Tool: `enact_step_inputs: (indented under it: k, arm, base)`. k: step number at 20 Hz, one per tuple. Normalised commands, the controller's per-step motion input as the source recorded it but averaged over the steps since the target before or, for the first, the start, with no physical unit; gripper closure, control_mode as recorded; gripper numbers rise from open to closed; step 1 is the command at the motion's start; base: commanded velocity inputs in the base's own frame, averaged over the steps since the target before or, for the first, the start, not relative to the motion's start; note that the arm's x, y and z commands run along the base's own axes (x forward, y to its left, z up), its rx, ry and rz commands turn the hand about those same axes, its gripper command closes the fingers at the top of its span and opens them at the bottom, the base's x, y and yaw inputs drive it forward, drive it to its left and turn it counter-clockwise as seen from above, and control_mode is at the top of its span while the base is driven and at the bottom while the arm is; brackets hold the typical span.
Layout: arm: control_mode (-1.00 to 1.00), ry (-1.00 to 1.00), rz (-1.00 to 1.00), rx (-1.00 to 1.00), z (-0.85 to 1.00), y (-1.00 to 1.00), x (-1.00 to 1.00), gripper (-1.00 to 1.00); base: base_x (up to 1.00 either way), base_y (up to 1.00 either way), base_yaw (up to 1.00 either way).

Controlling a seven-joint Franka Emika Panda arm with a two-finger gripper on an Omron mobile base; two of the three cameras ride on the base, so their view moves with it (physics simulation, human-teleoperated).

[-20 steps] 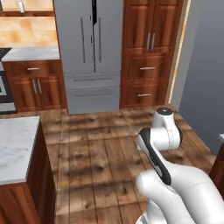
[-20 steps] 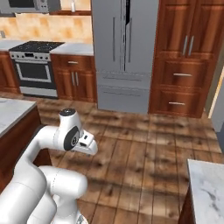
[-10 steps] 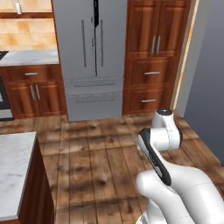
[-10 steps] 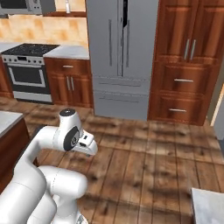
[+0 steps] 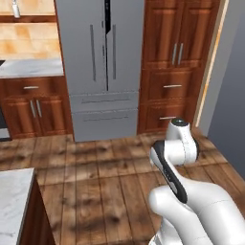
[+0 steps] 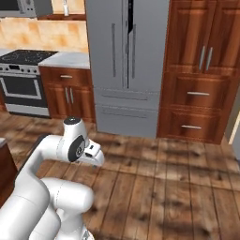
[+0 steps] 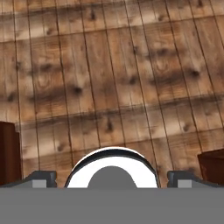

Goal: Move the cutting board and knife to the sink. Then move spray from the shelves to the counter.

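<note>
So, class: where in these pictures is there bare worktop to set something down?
Two patches: the marble counter between the stove and the fridge, and the marble corner at the left base view's lower left. The shelf above holds a spray bottle.

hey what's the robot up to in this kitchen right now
Nothing is being handled at the moment. The arm is folded in over the wooden floor, and its gripper points down at the planks with the jaws wide apart and nothing between them. Ahead stands the grey fridge. The spray sits on the wall shelf above the counter beside the stove, untouched.
</note>
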Motion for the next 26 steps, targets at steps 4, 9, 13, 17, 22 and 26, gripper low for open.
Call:
enact_step_inputs:
  k: [4, 9, 13, 17, 22, 26]
  arm:
    - [1.0, 0.0, 0.0, 0.0, 0.0, 0.0, 0.0, -1.0]
    - [1.0, 0.0, 0.0, 0.0, 0.0, 0.0, 0.0, -1.0]
    - [1.0, 0.0, 0.0, 0.0, 0.0, 0.0, 0.0, -1.0]
    - [1.0, 0.0, 0.0, 0.0, 0.0, 0.0, 0.0, -1.0]
    - [1.0, 0.0, 0.0, 0.0, 0.0, 0.0, 0.0, -1.0]
    - [1.0, 0.0, 0.0, 0.0, 0.0, 0.0, 0.0, -1.0]
  base:
    - [0.65, 0.01, 0.0]
    - [0.61, 0.05, 0.0]
    - [0.59, 0.06, 0.0]
    - [0.59, 0.09, 0.0]
    - [0.68, 0.09, 0.0]
    - [0.83, 0.13, 0.11]
